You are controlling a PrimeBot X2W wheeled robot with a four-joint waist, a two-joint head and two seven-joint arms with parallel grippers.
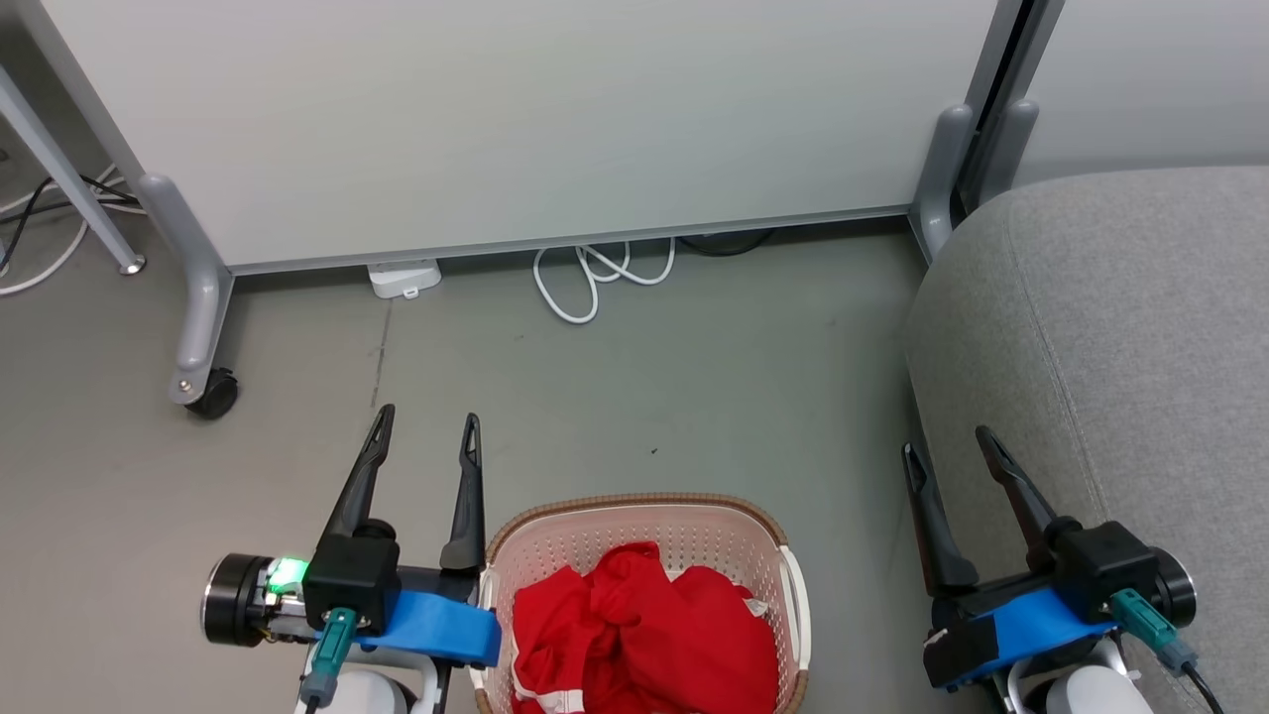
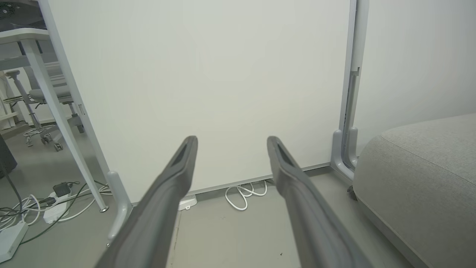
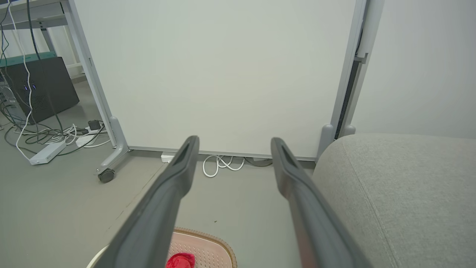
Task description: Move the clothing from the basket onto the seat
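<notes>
Lying crumpled in the basket [image 1: 634,500] on the floor [image 1: 694,377], the clothing [image 1: 644,635] sits between the left gripper [image 1: 428,415] and right gripper [image 1: 944,439], both with fingers apart and empty; the seat [image 1: 1120,327] stands at the right.

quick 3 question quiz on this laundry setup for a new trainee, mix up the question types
1. Fill in: seen from the robot, the seat stands to the ___ of the basket.
2. True or false: the clothing already lies on the seat.
3. Pick one. The left gripper is:
A. shut on the clothing
B. open, beside the basket
C. pressed down on the seat

Key
1. right
2. False: the clothing is heaped inside the basket.
3. B
</notes>
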